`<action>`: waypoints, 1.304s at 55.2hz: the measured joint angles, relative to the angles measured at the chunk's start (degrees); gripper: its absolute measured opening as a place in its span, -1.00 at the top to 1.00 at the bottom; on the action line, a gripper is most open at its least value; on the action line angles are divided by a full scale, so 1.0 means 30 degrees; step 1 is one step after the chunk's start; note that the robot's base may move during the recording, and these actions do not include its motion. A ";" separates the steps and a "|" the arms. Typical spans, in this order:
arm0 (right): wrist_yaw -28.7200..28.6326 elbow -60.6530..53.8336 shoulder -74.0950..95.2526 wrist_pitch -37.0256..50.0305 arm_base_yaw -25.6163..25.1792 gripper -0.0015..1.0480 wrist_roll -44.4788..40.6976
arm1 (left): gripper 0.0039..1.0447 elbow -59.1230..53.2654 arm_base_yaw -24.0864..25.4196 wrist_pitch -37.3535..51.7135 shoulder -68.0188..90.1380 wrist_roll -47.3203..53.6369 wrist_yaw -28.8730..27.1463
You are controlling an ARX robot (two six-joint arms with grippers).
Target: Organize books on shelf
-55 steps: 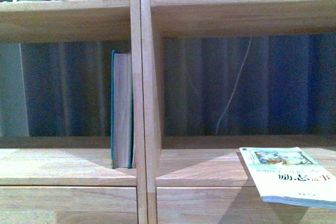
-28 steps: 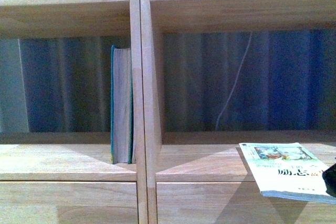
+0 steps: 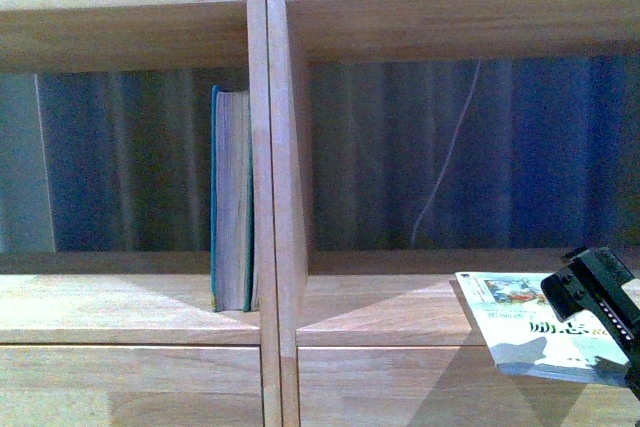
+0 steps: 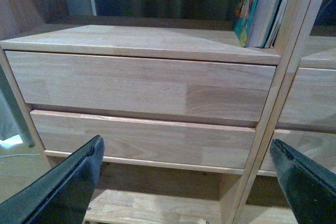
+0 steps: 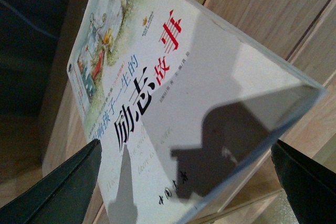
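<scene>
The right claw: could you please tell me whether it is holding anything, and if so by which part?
Nothing is held. The right claw is open, poised over the paperback, which lies flat on the shelf.

We found the shelf to be light natural wood, its grain and jointed staves plain to see, smooth and matt with only a soft sheen. The drawer fronts were the same. The thick book showed dull tan paper page edges inside a smooth teal cover. The thin paperback had a smooth coated paper cover, faintly glossy. The fingers of the left gripper and those of the right gripper looked like smooth black plastic with a dull shine. Behind the shelf we saw pleated cloth, matt.
</scene>
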 joint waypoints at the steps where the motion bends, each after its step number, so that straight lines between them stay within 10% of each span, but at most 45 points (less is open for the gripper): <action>1: 0.0000 0.0138 0.0131 0.0000 0.0000 -0.86 0.0051 | -0.86 0.0000 0.0000 0.0000 0.0000 0.0000 0.0007; 36: 0.0437 0.2703 0.2572 -0.0197 -0.0270 -0.85 0.0321 | -0.86 0.0000 0.0000 0.0000 0.0000 0.0000 0.0000; 72: 0.0146 0.2907 0.2302 0.0350 -0.0831 0.85 0.0087 | -0.86 0.0000 0.0000 0.0000 0.0000 0.0000 0.0000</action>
